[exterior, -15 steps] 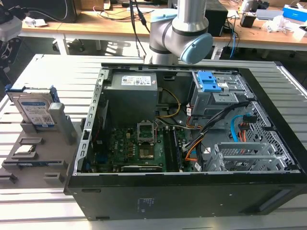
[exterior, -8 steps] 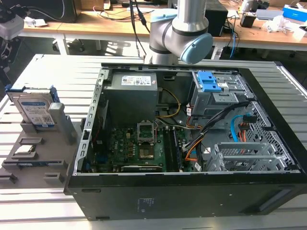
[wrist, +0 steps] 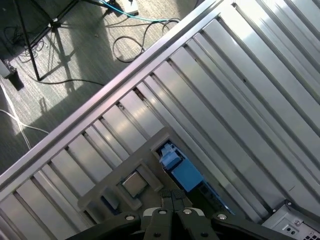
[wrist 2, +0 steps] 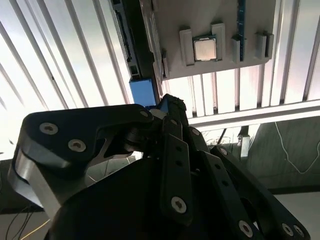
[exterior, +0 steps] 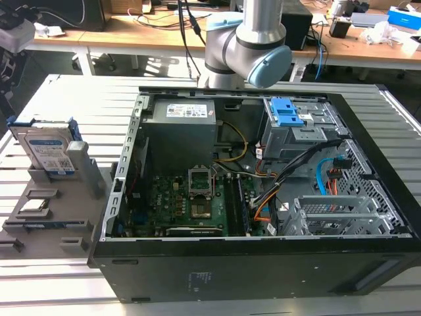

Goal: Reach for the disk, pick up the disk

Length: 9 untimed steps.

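Gripper: your black metal gripper (wrist: 173, 196) (wrist 2: 168, 103) has its fingers pressed together, with nothing between them, in both wrist views.
Nearest thing: the tips point down toward the blue end of the disk's bracket. You sit above it and apart, with no contact.
Disk: flat rectangular silver metal disk (exterior: 45, 148) (wrist: 181, 170) (wrist 2: 142, 93) with a white-and-blue label and a blue plastic bracket. It stands on edge, leaning, in a slot of the holder, at the exterior view's left of the case.
Holder: pale grey slotted plastic holder (exterior: 62, 230) (wrist 2: 220, 67) (wrist: 147, 160), lying flat on the table.
Chip: small square grey processor chip (wrist 2: 205, 49) (wrist: 132, 184), seated in a holder pocket near the disk.
Table: slatted aluminium table (exterior: 79, 99) (wrist: 250, 75).
Case: open black computer tower case (exterior: 263, 263), on its side on the table, with the green motherboard (exterior: 197, 197) exposed. Bare blue plastic drive latches (exterior: 287, 112) sit in the far bay.
Arm: silver arm with light-blue caps (exterior: 253, 39), standing behind the case.
Floor: loose cables (wrist: 135, 35) on grey floor past the table edge.
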### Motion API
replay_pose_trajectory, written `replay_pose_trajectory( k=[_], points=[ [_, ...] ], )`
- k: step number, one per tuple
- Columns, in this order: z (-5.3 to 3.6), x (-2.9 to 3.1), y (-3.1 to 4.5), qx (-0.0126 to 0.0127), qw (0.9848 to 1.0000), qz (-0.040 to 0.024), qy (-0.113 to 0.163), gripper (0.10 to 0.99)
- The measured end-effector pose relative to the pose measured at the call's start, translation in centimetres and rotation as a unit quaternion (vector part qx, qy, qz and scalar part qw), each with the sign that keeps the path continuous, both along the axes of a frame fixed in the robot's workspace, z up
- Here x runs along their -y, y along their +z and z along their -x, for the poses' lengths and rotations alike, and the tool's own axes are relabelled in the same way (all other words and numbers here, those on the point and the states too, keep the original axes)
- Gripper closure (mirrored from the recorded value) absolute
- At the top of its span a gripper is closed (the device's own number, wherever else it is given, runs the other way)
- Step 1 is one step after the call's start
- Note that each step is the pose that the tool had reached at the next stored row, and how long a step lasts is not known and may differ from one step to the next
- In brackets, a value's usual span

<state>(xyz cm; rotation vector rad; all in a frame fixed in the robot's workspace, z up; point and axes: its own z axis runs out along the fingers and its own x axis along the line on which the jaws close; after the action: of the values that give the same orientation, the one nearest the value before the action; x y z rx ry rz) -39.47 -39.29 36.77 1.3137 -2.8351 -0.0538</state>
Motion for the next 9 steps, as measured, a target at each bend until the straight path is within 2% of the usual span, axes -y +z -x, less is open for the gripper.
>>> replay_pose_trajectory(
  k=[9],
  points=[
    [0.0, 0.0, 0.0, 0.0, 0.9993, 0.0, 0.037, 0.98]
  ],
)
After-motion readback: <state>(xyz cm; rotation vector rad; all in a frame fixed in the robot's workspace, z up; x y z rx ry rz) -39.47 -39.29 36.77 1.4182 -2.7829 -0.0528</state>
